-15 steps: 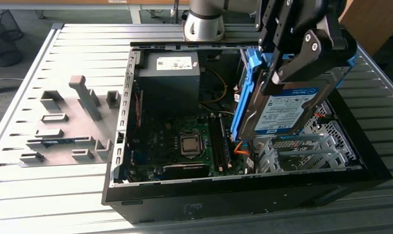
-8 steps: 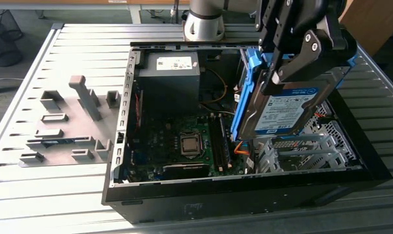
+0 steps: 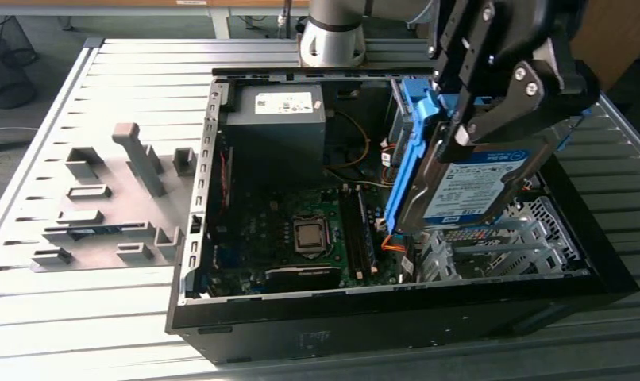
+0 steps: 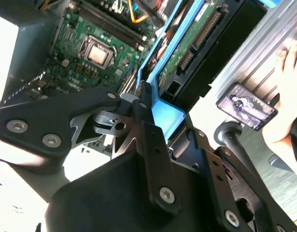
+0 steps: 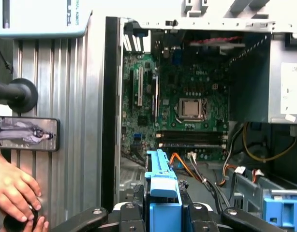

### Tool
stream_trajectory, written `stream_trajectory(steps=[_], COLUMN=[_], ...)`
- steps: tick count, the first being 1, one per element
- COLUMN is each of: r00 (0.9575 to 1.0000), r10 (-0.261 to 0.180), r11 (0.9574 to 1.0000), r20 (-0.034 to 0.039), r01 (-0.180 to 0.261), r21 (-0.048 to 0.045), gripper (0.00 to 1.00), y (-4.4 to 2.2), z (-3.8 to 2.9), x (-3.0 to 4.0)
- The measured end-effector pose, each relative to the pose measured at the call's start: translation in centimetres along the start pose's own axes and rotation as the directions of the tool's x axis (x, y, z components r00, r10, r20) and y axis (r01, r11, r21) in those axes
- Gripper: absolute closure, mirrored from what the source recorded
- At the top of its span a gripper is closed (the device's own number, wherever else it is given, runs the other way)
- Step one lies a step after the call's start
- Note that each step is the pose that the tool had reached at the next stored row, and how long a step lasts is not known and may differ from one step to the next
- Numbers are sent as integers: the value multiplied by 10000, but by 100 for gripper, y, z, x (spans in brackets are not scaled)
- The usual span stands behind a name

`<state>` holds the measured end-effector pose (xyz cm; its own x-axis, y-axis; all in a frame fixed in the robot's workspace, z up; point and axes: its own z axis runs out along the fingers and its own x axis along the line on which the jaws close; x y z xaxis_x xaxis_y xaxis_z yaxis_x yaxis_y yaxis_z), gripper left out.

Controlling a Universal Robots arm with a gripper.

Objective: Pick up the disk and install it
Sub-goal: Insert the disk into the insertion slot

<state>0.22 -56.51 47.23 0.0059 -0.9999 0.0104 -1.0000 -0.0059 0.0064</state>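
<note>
The flat silver metal disk (image 3: 481,186), with a white-and-blue label and blue plastic rails, is clamped between the arm's black jaws, which are closed on its upper end. It hangs steeply tilted, almost on edge, over the perforated metal drive cage (image 3: 510,242) at the exterior view's right of the open black computer case (image 3: 405,321). Whether its lower end touches the cage cannot be told. The exterior view shows the label face, and a grey fixture plate (image 3: 108,210) on the ribbed silver table (image 3: 87,317) beside the case. The second wrist view shows the disk's green circuit-board underside (image 4: 185,53). The first wrist view shows a blue rail (image 5: 160,181) edge-on between the jaws, with the green motherboard (image 5: 187,96) beyond. Both wrist views show a dark phone (image 4: 245,107) (image 5: 25,134) on the table and a person's hand (image 4: 289,87) (image 5: 13,191) near it.
</note>
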Motion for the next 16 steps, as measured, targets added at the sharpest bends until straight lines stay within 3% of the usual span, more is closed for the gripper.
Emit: stream_trajectory(steps=[9, 16], r00=[10000, 10000], r10=[0, 0], r11=[10000, 10000], r20=[2, 2], r01=[0, 0], r21=[-7, -11], gripper=[64, 64], y=[-372, -603], z=[98, 154], x=[2, 3])
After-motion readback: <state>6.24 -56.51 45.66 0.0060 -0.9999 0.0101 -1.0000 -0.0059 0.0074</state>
